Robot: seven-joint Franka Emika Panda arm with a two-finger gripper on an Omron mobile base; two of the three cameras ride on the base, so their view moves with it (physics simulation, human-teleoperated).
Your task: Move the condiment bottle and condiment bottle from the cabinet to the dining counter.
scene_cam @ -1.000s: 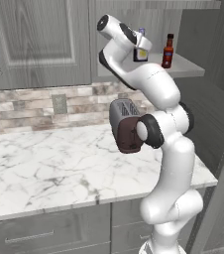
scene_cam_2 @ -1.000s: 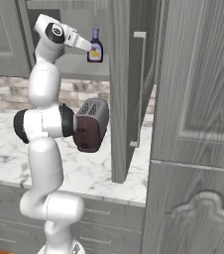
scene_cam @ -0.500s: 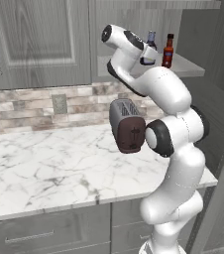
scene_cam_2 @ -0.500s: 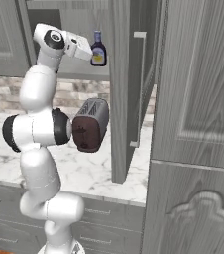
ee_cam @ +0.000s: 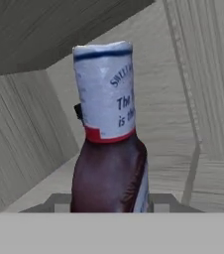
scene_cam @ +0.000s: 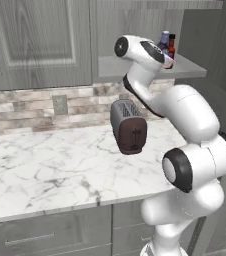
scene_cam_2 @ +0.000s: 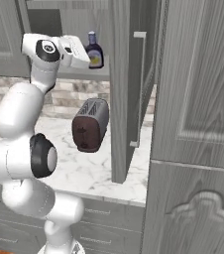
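A dark condiment bottle (ee_cam: 109,163) with a white and blue label fills the hand view, upright between the fingers of my gripper (ee_cam: 109,204), which is shut on its lower body. The same bottle (scene_cam: 164,39) stands at the open cabinet shelf (scene_cam: 191,68) in the left base view, with my gripper (scene_cam: 168,60) at its foot. From the right it shows as a dark bottle (scene_cam_2: 94,49) just past the hand (scene_cam_2: 87,60). A second condiment bottle (scene_cam: 172,46), red-brown with a black cap, stands close beside it on the shelf.
A dark toaster (scene_cam: 128,126) sits on the marble counter (scene_cam: 45,165) below the shelf. The open cabinet door (scene_cam_2: 121,99) hangs edge-on to the right of the hand. A tall grey cabinet front (scene_cam_2: 198,124) stands at the right.
The hand has shifted right along the shelf with the bottle, closer to the black-capped bottle. The arm's elbow has swung lower and to the right.
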